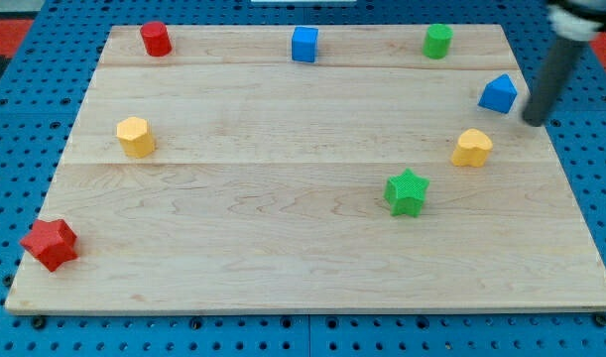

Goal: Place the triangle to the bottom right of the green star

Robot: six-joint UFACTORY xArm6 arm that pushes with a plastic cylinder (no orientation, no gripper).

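The blue triangle (498, 94) lies near the board's right edge, toward the view's top. The green star (407, 191) lies right of centre, below and to the left of the triangle. A yellow heart-shaped block (472, 148) sits between them, up and right of the star. My tip (533, 121) is just to the right of the blue triangle and slightly below it, a small gap apart. The rod rises from the tip toward the view's top right corner.
A red cylinder (156, 39), a blue cube (304, 45) and a green cylinder (438, 41) line the top edge of the wooden board (283, 268). A yellow hexagonal block (135, 137) is at the left. A red star (51, 244) is at the bottom left corner.
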